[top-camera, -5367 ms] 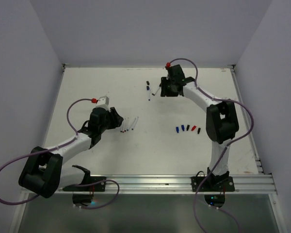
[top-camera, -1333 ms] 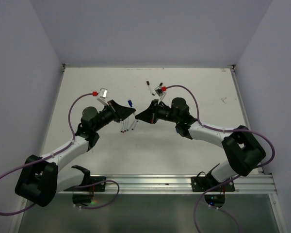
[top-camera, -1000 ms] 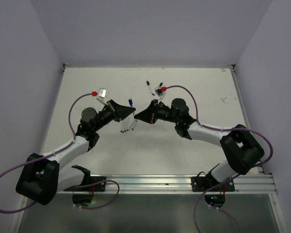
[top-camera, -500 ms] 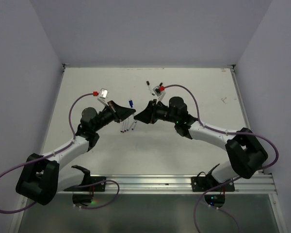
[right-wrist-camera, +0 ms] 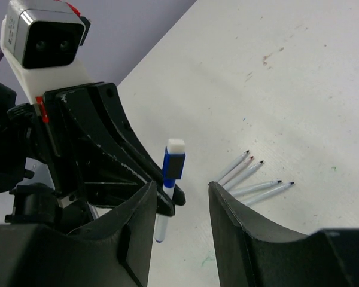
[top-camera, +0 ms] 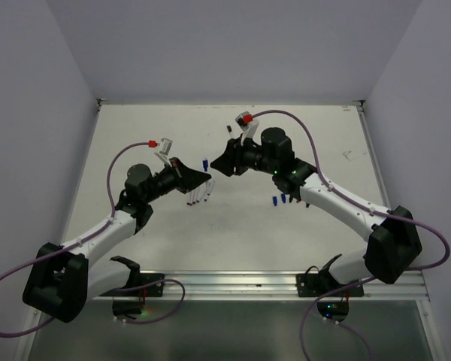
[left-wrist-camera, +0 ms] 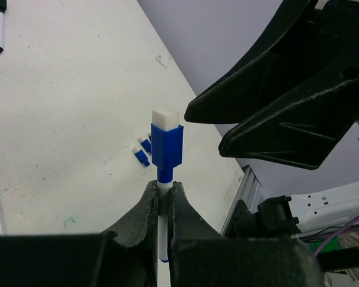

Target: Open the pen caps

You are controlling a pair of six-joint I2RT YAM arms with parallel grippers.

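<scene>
Nearby, uncapped pens [right-wrist-camera: 251, 176] and loose pen caps [left-wrist-camera: 142, 158] lie on the table [left-wrist-camera: 60, 107].

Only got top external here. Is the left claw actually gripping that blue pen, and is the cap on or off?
Observer: Left wrist view: left claw is shut on the white barrel. Blue cap is on, pointing up.
Operator: Right claw on the cap?
Observer: No. Right claw is open, and neither finger touches the cap.
Operator: Pens on the table beside it?
Observer: Right wrist view: five uncapped pens lying fanned out, tips bare.
</scene>
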